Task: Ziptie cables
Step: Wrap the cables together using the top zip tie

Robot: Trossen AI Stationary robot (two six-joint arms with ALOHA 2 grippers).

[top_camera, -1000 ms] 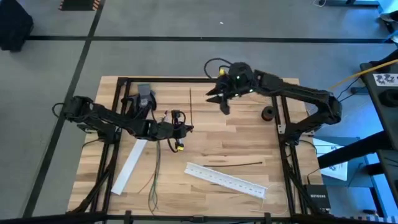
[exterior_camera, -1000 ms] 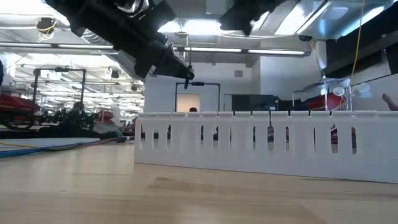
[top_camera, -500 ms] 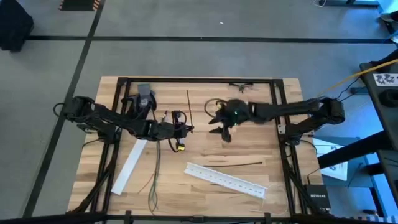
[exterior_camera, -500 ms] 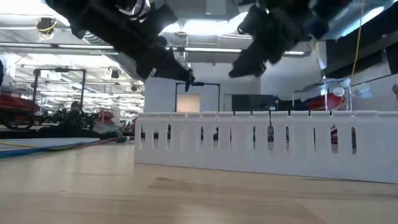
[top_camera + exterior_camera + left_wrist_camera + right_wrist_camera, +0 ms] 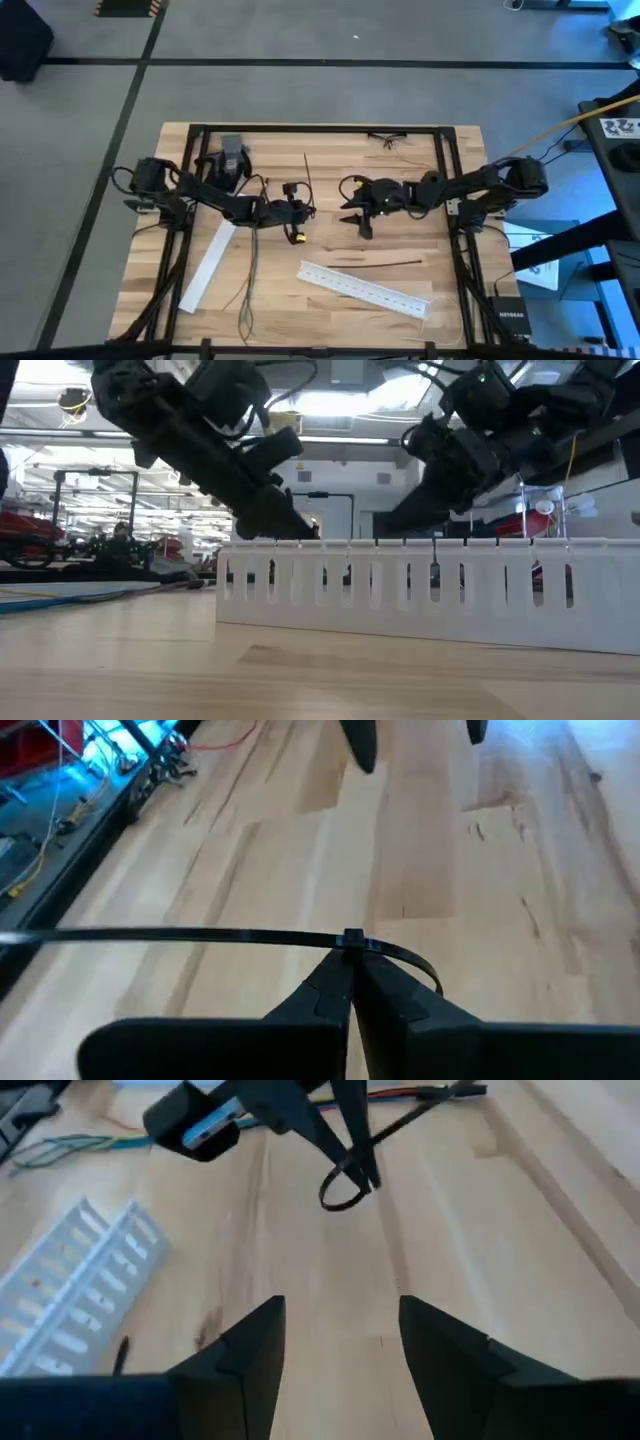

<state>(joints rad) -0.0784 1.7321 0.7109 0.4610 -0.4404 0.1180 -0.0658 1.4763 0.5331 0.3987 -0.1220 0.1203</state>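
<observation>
Left hand (image 5: 303,207) over desk middle, slightly left of centre; fingers (image 5: 335,995) pressed together, pinching thin black zip tie (image 5: 230,935) just behind its small square head. Tie strap straight on one side of the pinch, short curled end on the other; seen as a small loop (image 5: 345,1185) in right wrist view.

Right hand (image 5: 356,217) just right of desk centre, facing left hand, near but apart. Fingers (image 5: 250,1355) spread, bare light wood between them, gripping nothing.

Loose bundle of thin dark cables with greenish-grey ends (image 5: 249,275) lying flat on light wooden desk (image 5: 400,240), left-of-centre, running from below left hand toward near edge, ends splayed near the near edge. Neither hand touching it. Coloured strands (image 5: 70,1145) at far left in right wrist view, probably the same bundle — cannot confirm.

Long flat white perforated strip (image 5: 365,289) lying diagonally near the near edge, right of the cables. Second white strip (image 5: 206,266) diagonal on left side, just beside the cables. In low view, white slotted strip (image 5: 420,590) fills the middle, both arms above and behind it.

Thin stiff black strip (image 5: 308,172) pointing from left hand toward far side of desk is the held zip tie's strap. Another thin dark strip (image 5: 375,264) just beyond the right-hand white strip. Grey block-shaped object (image 5: 232,155) at far left of desk by left arm.
</observation>
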